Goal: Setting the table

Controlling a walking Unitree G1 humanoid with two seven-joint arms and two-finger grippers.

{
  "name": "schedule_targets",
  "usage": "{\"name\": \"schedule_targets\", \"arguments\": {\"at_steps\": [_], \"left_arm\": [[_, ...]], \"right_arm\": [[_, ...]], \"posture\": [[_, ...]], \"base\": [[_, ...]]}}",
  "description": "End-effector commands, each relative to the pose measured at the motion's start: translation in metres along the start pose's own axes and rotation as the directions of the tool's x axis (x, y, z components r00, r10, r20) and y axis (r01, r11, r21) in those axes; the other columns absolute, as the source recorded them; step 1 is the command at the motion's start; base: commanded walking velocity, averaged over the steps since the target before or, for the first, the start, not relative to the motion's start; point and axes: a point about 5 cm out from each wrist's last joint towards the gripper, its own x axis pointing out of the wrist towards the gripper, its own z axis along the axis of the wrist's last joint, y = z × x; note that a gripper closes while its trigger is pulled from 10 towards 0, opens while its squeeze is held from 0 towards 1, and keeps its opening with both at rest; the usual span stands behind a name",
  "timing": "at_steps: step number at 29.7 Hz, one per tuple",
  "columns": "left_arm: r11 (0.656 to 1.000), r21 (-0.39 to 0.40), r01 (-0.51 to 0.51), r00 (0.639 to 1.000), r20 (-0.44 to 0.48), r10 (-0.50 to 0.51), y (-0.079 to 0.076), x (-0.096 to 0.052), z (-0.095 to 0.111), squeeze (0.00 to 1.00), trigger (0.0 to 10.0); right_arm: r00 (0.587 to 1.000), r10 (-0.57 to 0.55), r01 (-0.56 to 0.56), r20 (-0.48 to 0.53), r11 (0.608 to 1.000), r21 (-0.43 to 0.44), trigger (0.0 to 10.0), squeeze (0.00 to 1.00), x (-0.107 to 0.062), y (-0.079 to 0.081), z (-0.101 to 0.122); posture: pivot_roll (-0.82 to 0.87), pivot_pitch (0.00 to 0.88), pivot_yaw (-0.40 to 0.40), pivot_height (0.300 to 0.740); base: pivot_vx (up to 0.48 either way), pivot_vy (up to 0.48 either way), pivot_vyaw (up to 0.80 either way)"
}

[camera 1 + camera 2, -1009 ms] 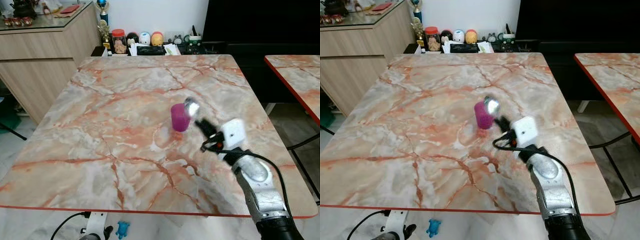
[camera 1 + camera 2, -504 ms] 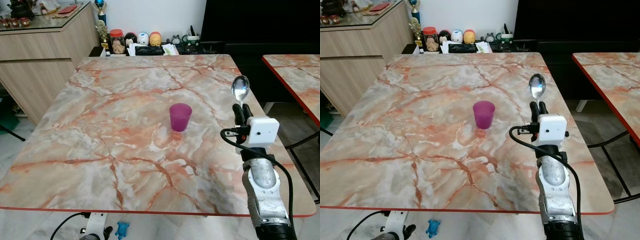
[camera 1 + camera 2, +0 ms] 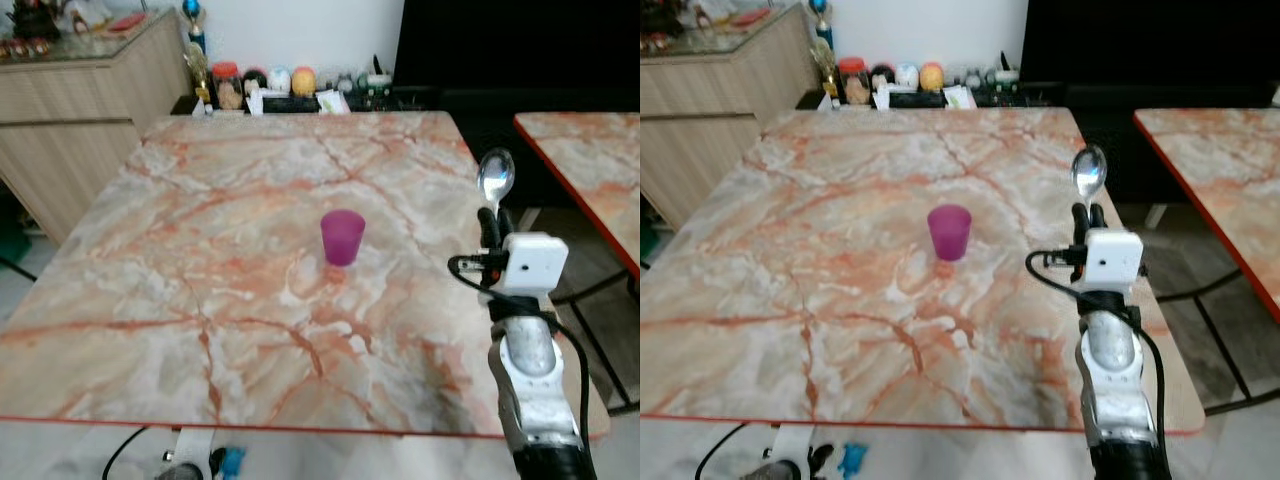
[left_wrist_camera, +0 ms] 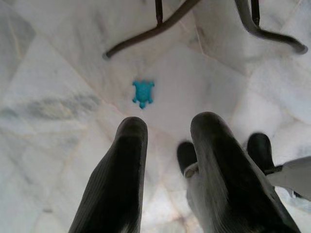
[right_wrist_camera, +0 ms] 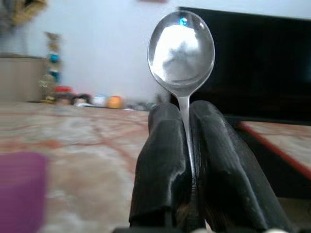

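While my right hand (image 3: 492, 222) hovers above the right edge of the desk (image 3: 200, 260), its two black fingers (image 5: 163, 160) are pressed together on the thin handle of a spoon (image 3: 496, 178), which stands upright with its bowl above the fingertips. I judge that grip suits carrying more than laying: the handle is pinched low, so the bowl stands clear of my fingers and of the marble. To set it down I would have to tip the wrist until the spoon lies flat.

A purple cup (image 3: 342, 237) stands upright near the middle of the desk, well apart from my right hand and to its left. It looks like the marker for the place setting, but I am carrying the spoon away from it, toward the other table on the right. That keeps the spoon clear of the cup, which looks light and might topple easily.

My left hand (image 4: 165, 145) hangs idle below the desk, its fingers narrowly parted and holding nothing, pointing at the pale tiled floor (image 4: 58, 121) where a small blue toy (image 4: 143, 92) lies near the desk's dark legs.
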Motion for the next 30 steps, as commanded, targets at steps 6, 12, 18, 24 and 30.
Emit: {"name": "schedule_targets", "arguments": {"at_steps": [6,12,18,24,30], "left_arm": [[1.000,0.018,0.002,1.000,-0.001,-0.002,-0.001,0.001,0.002,0.00,10.0],[1.000,0.017,0.007,1.000,0.002,-0.007,-0.003,0.001,0.004,0.00,10.0],[1.000,0.020,0.007,1.000,0.018,-0.007,-0.004,0.003,0.011,0.00,10.0],[1.000,0.023,0.005,1.000,0.019,-0.005,-0.003,0.003,0.013,0.00,10.0],[1.000,0.023,0.008,1.000,0.020,-0.008,-0.003,0.003,0.012,0.00,10.0]], "right_arm": [[1.000,-0.024,0.024,0.019,1.000,-0.002,10.0,0.00,0.005,-0.008,0.003],[0.999,-0.046,0.046,0.005,0.999,-0.009,10.0,0.00,0.004,-0.012,0.000],[0.998,-0.066,0.066,0.014,0.998,0.011,10.0,0.00,0.013,-0.012,0.003],[0.997,-0.073,0.073,0.016,0.997,0.006,10.0,0.00,0.013,-0.013,0.004],[0.996,-0.092,0.092,0.014,0.996,-0.018,10.0,0.00,0.010,-0.018,0.002]], "posture": [[-0.03,0.000,0.032,0.740],[-0.04,0.000,0.036,0.740],[-0.04,0.000,0.038,0.740],[-0.04,0.000,0.044,0.740],[-0.05,0.000,0.041,0.740]], "base": [[0.000,-0.480,0.00],[0.000,-0.480,0.00],[0.000,-0.480,0.00],[0.000,-0.480,-0.55],[0.000,-0.480,0.00]]}}
